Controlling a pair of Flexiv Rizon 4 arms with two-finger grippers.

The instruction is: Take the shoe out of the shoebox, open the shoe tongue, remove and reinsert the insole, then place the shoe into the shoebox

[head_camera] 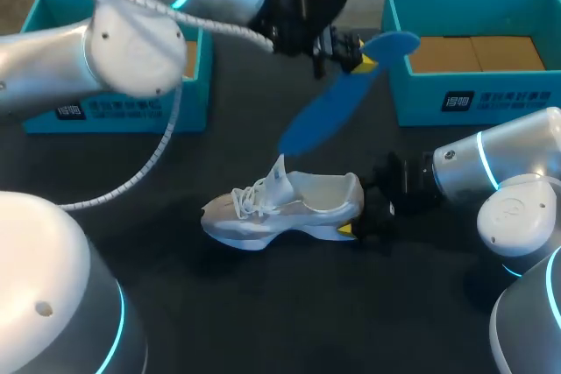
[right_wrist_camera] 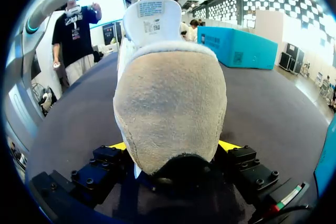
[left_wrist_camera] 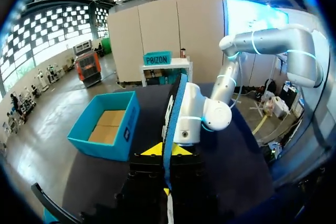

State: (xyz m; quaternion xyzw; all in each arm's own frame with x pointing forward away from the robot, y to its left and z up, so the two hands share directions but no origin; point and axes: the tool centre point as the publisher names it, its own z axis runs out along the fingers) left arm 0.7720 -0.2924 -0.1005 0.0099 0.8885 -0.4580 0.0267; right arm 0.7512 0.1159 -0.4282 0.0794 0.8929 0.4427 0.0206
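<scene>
Two jobs: right end effector (head_camera: 358, 210) clamps the shoe (head_camera: 280, 203) at its heel, steadying it on the worktop (head_camera: 289, 304); left end effector (head_camera: 358, 54) pinches the insole (head_camera: 329, 116) aloft, likely for reinsertion.

The left arm (head_camera: 131, 50) covers part of one shoebox (head_camera: 191, 94); the right gripper hides part of the shoe's heel.
</scene>
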